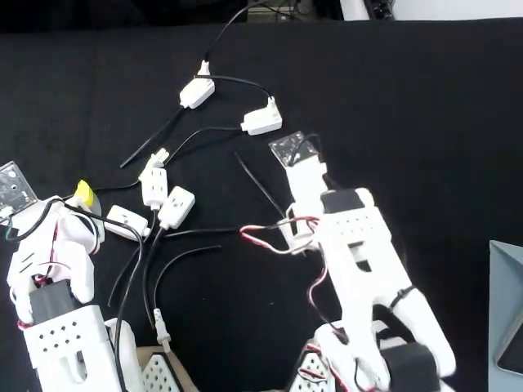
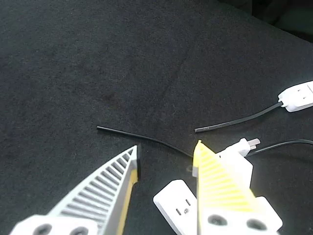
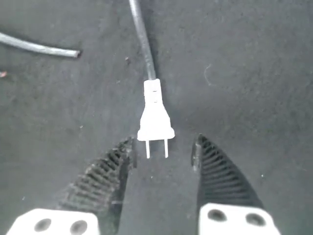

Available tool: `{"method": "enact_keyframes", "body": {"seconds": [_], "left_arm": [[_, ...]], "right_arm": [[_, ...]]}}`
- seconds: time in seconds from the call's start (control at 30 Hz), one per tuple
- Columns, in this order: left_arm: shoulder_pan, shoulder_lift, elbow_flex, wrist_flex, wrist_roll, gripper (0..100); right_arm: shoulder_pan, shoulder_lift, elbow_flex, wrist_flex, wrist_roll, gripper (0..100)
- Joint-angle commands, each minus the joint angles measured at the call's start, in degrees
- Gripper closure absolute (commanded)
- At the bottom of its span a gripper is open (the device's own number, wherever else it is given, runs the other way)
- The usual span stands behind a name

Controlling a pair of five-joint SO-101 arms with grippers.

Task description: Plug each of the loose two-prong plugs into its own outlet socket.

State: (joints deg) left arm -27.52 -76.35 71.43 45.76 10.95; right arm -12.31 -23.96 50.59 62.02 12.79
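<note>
In the right wrist view a white two-prong plug lies flat on the black cloth, prongs pointing toward my right gripper. That gripper is open, its fingertips on either side of the prongs. In the high view the right gripper sits just below a white outlet socket. My left gripper is open and well above the cloth. A white outlet socket lies by its yellow finger, with a plug behind that finger. From above, the left gripper is left of three clustered sockets.
Another socket lies at the back, and one is on a black cord. A loose plug with a black cord rests near the front between the arms. Black cords cross the middle of the cloth. A grey object stands at the right edge.
</note>
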Motion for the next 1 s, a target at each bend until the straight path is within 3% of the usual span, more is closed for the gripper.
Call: {"method": "enact_keyframes", "body": {"seconds": [0.0,0.23,0.63,0.97], "left_arm": [[-0.04,-0.70,-0.31,-1.23,0.35,81],[-0.04,-0.70,-0.31,-1.23,0.26,81],[-0.04,-0.70,-0.31,-1.23,0.18,81],[-0.04,-0.70,-0.31,-1.23,0.18,81]], "right_arm": [[0.79,4.62,-3.65,-1.58,-0.09,81.5],[2.81,12.79,-6.46,-5.98,-0.09,81.5],[3.69,14.73,-8.31,-3.52,-0.09,81.5],[-3.69,22.20,-9.01,-3.60,-3.78,81.5]]}}
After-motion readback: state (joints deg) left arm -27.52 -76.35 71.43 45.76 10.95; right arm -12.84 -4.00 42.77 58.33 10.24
